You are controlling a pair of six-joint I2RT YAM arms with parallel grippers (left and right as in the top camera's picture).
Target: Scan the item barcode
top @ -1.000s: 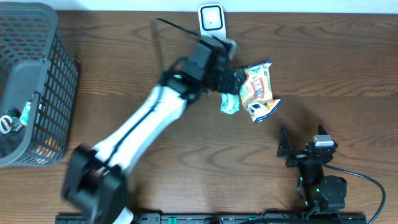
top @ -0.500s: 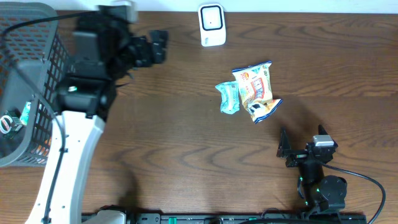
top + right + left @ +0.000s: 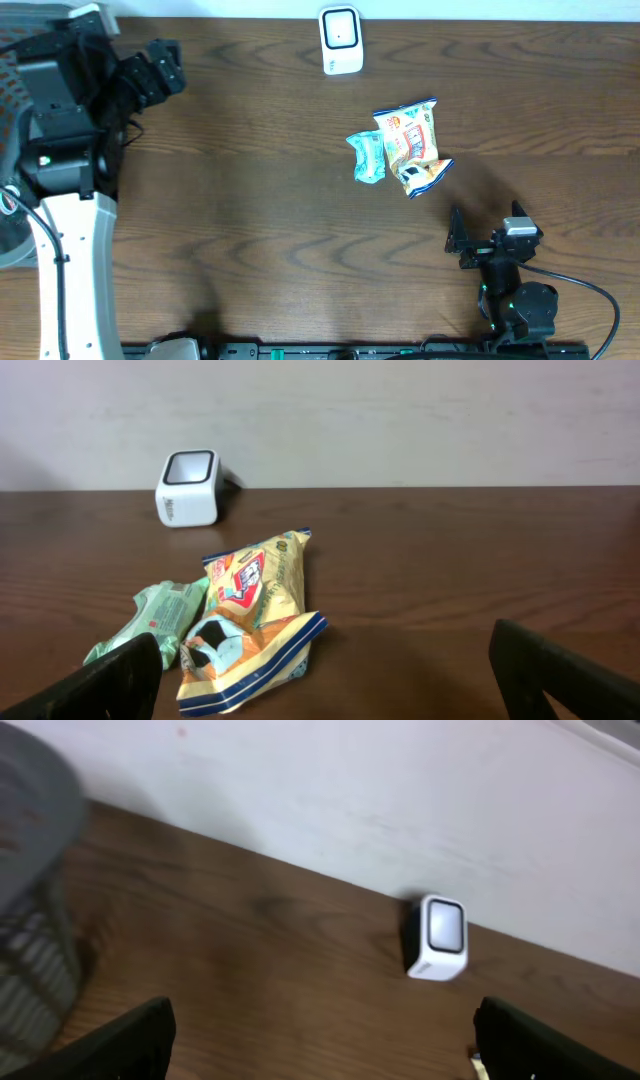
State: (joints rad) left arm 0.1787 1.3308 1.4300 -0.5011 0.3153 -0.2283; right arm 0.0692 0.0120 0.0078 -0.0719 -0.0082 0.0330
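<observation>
The white barcode scanner [image 3: 340, 40] stands at the table's back edge; the wrist views also show the scanner [image 3: 440, 935] [image 3: 188, 487]. A yellow snack bag [image 3: 410, 148] and a green packet [image 3: 367, 157] lie side by side mid-table. The right wrist view shows the yellow bag [image 3: 255, 625] and green packet [image 3: 155, 618] up close. My left gripper [image 3: 158, 70] hangs open and empty at the far left, beside the basket. My right gripper [image 3: 487, 225] rests open near the front right, a little short of the bag, holding nothing.
A grey mesh basket [image 3: 10, 120] with items inside stands at the left edge, mostly covered by my left arm; its wall [image 3: 30, 950] shows in the left wrist view. A pale wall runs behind the table.
My left arm has swung from beside the scanner and packets far to the left, over to the basket, with open empty jaws. The packets and right arm stayed still.
</observation>
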